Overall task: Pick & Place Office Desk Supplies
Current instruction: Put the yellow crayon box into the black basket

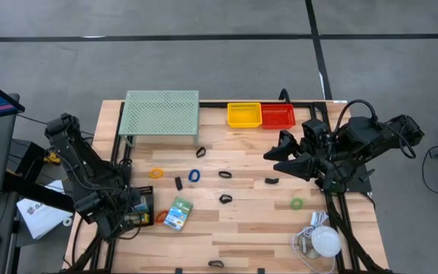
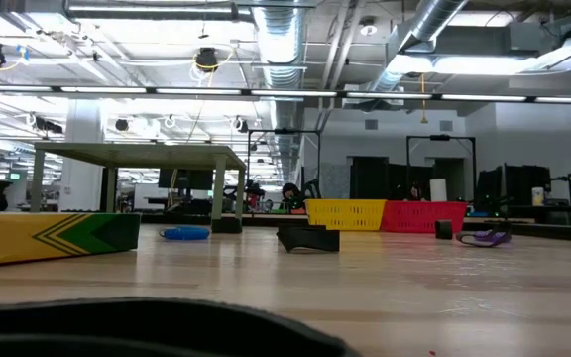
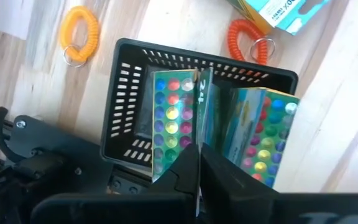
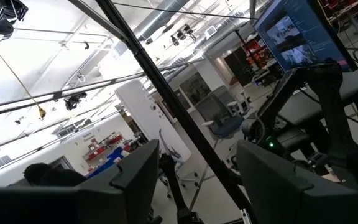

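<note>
The left gripper (image 3: 199,163) is clenching a flat green card-backed pack (image 3: 174,109) upright in the black basket (image 3: 124,93) at the table's left front edge. The right gripper (image 1: 280,152), fingers spread and empty, is hovering over open tabletop near the red bin (image 1: 277,116).

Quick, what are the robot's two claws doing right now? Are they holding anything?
Left gripper: shut on a green card pack with coloured dots, over the black basket.
Right gripper: open, holding nothing, raised over the table's right side.
</note>
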Tool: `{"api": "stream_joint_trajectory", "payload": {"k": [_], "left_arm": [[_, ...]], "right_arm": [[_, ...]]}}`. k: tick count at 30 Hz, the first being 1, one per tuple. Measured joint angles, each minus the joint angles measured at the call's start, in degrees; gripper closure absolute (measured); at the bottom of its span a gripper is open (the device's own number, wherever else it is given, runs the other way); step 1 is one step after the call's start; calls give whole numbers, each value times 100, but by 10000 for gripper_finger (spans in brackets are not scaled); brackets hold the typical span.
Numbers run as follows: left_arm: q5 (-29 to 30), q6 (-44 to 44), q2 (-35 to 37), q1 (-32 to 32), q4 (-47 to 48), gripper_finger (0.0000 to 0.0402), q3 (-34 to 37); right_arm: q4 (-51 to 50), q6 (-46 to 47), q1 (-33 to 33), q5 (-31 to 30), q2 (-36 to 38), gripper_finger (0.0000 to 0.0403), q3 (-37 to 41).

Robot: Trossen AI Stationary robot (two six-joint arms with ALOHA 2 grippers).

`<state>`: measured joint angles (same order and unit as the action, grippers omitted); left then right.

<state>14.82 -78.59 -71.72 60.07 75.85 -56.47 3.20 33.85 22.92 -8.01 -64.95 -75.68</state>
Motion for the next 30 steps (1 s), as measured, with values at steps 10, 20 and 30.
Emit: {"api": "stream_joint_trajectory", "payload": {"k": [10, 20, 30], "left_arm": [[-47, 13, 0, 2, -294, 366, 0], [-114, 13, 0, 2, -334, 335, 0], [190, 13, 243, -7, -429, 331, -2]], "right_arm": [[26, -70, 120, 0, 2, 191, 0], [26, -85, 144, -2, 0, 191, 0], [26, -85, 144, -86, 0, 191, 0]]}}
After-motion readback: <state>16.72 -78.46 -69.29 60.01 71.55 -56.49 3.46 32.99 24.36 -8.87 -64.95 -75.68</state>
